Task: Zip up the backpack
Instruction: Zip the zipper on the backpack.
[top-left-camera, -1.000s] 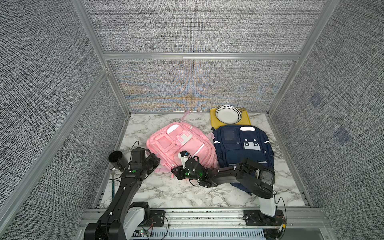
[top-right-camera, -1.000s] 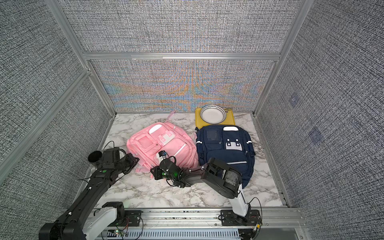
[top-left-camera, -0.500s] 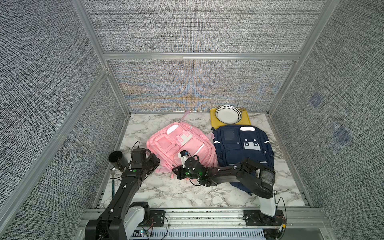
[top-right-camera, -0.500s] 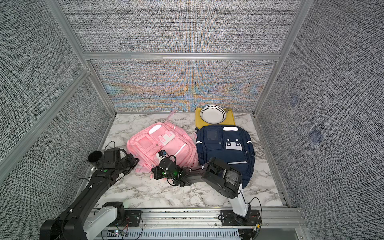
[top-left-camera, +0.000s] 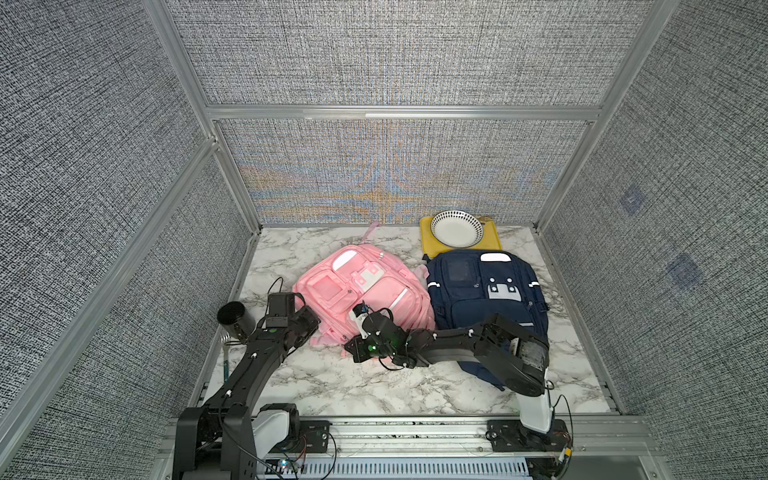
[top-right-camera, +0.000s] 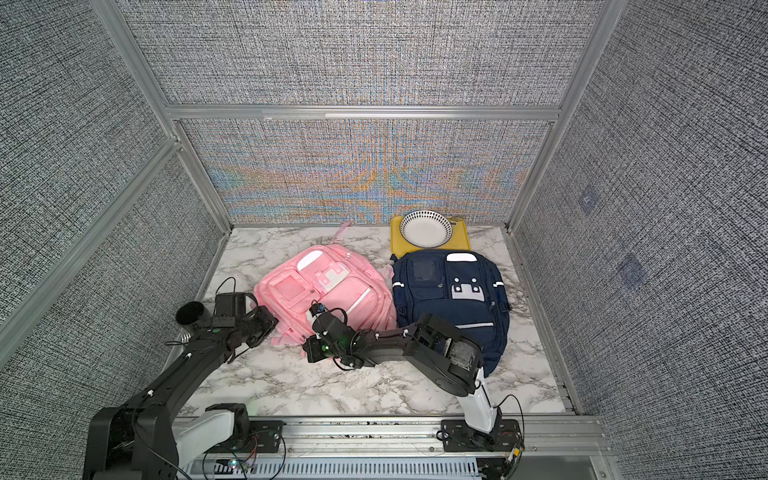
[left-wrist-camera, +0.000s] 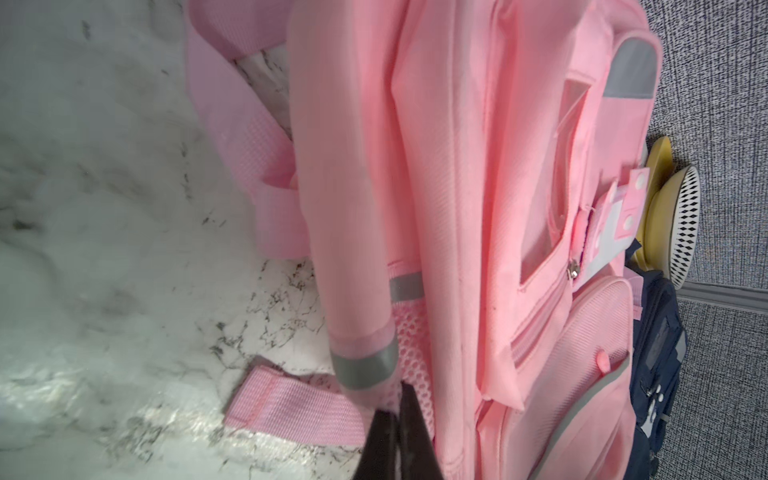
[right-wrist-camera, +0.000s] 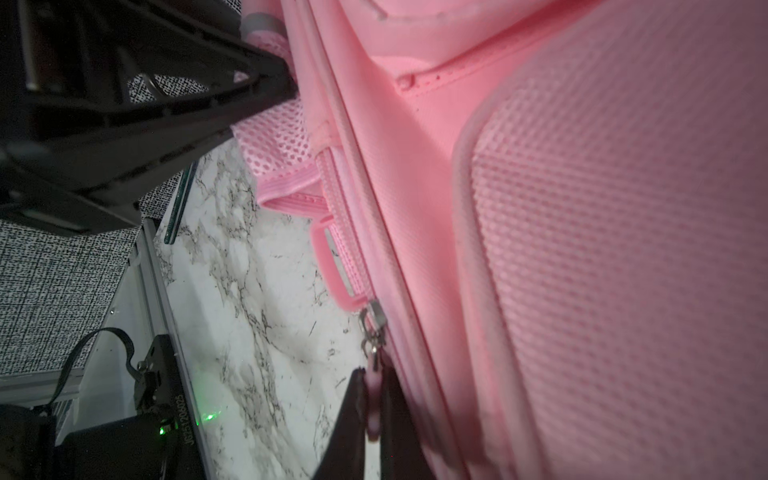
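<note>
On zipper pull (right-wrist-camera: 373, 340), right end effector (right-wrist-camera: 372, 374)

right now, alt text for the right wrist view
The right gripper is shut on the zipper pull of the pink backpack, which fills most of the frame. The left gripper pinches its mesh pocket, with marble table alongside.

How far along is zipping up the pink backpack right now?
Done: both grips look set. The left tool is shut on the mesh side pocket of the pink backpack, bracing it. In hand: the right tool pinches the zipper pull. Left: drawing the slider along its track; how much is open I cannot tell.
</note>
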